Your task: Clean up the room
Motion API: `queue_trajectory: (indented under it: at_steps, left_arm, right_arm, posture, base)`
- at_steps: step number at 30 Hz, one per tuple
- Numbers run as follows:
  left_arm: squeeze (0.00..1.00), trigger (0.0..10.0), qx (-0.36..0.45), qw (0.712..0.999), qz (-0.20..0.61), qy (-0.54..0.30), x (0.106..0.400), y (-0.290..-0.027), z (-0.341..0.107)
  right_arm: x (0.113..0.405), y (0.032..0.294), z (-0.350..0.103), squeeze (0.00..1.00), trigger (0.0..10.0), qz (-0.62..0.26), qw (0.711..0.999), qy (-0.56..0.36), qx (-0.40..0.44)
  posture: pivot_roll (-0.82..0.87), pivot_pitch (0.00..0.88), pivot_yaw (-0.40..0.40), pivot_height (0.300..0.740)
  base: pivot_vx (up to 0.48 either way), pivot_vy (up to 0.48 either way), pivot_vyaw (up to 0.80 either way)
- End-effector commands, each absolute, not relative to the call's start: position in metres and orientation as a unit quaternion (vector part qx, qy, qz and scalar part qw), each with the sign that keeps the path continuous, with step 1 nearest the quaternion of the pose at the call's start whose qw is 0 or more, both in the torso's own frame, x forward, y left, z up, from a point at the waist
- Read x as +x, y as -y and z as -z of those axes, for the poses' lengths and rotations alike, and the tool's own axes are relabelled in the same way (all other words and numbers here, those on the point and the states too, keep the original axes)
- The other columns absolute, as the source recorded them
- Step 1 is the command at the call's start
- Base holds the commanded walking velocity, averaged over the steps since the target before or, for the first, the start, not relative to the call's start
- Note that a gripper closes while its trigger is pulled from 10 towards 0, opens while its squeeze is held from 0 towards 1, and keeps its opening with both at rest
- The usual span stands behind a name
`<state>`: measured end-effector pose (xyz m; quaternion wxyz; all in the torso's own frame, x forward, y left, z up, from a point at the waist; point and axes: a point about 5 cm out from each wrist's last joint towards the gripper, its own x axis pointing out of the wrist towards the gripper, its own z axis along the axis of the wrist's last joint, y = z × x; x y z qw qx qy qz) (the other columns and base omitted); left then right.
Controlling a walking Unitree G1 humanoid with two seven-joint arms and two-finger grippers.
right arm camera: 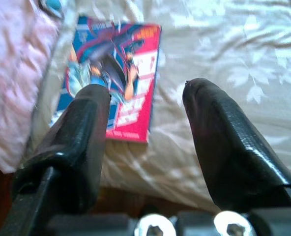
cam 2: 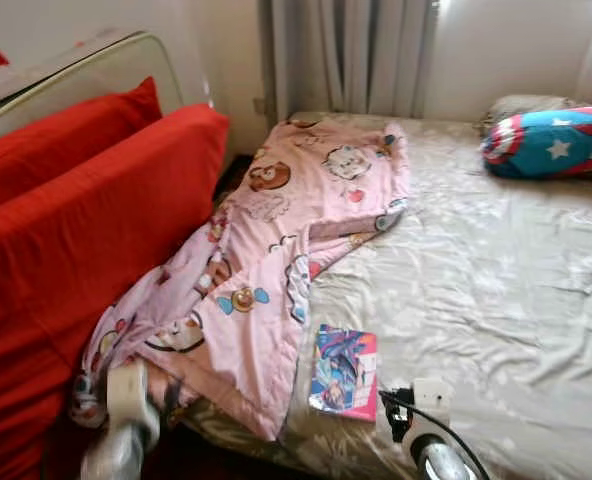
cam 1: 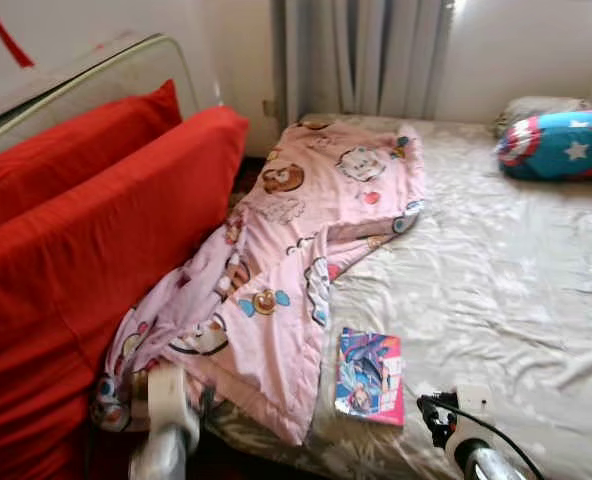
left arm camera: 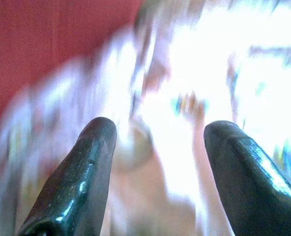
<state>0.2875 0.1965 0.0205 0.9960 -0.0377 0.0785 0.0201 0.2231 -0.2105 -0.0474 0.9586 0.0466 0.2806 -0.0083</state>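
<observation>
A pink cartoon-print blanket (cam 1: 296, 240) lies crumpled along the left side of the bed (cam 1: 496, 280), and its lower end hangs off the front corner. A colourful comic book (cam 1: 370, 376) lies flat on the beige sheet near the front edge. My left arm (cam 1: 166, 420) is low at the blanket's hanging end. In the blurred left wrist view, my left gripper (left arm camera: 158, 132) is open over the pink fabric. My right arm (cam 1: 458, 432) is at the front edge, just right of the book. My right gripper (right arm camera: 145, 96) is open, a little short of the book (right arm camera: 118, 73).
Big red cushions (cam 1: 86, 250) stand close against the bed's left side, leaving a narrow dark gap. A star-and-shield pillow (cam 1: 561, 145) lies at the far right corner. Grey curtains (cam 1: 366, 55) and a wall stand behind the bed.
</observation>
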Motion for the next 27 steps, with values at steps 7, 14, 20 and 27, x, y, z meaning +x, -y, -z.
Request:
queue_trajectory:
  at_steps: [7, 14, 20, 27]
  left_arm:
    - [0.0, 10.0, -0.055, 0.994, -0.024, -0.093, 0.274, -0.202, -0.008]
    - [0.0, 10.0, -0.052, 0.995, -0.01, -0.088, 0.271, -0.202, -0.007]
    - [0.0, 10.0, -0.055, 0.994, -0.016, -0.093, 0.268, -0.203, -0.005]
    - [0.0, 10.0, -0.065, 0.994, -0.018, -0.083, 0.267, -0.199, -0.005]
  right_arm:
    - [0.221, 0.21, 0.047, 0.0, 10.0, 0.016, 0.963, -0.263, 0.06]
    - [0.295, 0.167, -0.022, 0.0, 10.0, -0.047, 0.996, -0.069, 0.017]
    - [0.302, 0.161, -0.033, 0.0, 10.0, -0.054, 0.997, -0.044, 0.013]
    - [0.302, 0.167, -0.03, 0.0, 10.0, -0.036, 0.998, -0.059, 0.012]
  posture:
    - [-0.05, 0.0, 0.06, 0.74]
    - [-0.06, 0.0, 0.062, 0.74]
    - [-0.07, 0.0, 0.051, 0.74]
    - [-0.06, 0.0, 0.035, 0.74]
  base:
    - [0.0, 0.0, 0.0]
    - [0.0, 0.0, 0.0]
    - [0.0, 0.0, 0.0]
    - [0.0, 0.0, 0.0]
